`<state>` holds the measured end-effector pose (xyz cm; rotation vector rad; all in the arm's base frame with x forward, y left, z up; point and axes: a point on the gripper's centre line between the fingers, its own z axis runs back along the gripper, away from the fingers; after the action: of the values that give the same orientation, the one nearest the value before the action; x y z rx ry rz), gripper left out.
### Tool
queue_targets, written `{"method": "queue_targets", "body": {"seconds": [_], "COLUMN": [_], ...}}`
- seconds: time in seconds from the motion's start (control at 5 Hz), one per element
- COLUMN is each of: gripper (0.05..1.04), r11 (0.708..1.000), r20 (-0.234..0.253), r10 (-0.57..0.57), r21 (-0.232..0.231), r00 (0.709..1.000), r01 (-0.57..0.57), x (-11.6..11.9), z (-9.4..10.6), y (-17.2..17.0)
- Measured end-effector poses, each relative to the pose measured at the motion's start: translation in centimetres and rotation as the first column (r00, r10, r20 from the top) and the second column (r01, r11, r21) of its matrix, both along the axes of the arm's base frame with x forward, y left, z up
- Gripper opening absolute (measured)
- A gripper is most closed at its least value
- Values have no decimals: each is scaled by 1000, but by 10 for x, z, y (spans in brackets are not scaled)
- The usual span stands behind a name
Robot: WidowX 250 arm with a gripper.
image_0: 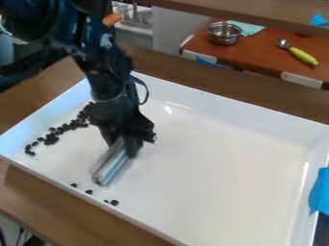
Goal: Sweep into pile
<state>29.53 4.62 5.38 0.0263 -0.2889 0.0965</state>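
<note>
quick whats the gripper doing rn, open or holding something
Gripper: closed on a shiny silvery tool, held at a slant over the white tray.

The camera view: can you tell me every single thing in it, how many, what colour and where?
Tray: one, white, on the wooden counter
Small round bits: too many to count, black, mostly clustered at the tray's left, a few near its front edge
Bar: one, silvery, in the claw
Counter: one, brown wood, under the tray
Blue tape: three patches, blue, tray's right edge, top right corner and the back table's front edge
Back table: one, reddish-brown, upper right
Pot: one, silver metal, on the back table
Cloth: one, pale green, beside the pot
Spoon: one, silver with yellow-green handle, right of the pot
Arm: one, black, from upper left
Claw: one, black, over the tray
</note>
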Motion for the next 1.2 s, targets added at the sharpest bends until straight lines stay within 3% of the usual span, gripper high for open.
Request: {"method": "queue_targets", "body": {"seconds": [0.4,0.6,0.8,1.0,1.2], "gripper": [379,379,379,379,379], "r11": [994,992,999,996,996], "r20": [-51,-45,-24,-25,-20], "r10": [-35,-25,11,51,57], "r21": [104,119,33,-68,-69], "r00": [998,999,1000,998,998], "r01": [40,30,-10,-52,-58], "x": [-9,-10,-14,-9,9], "z": [1,4,20,39,53], "y": [50,53,37,-3,-52]}}
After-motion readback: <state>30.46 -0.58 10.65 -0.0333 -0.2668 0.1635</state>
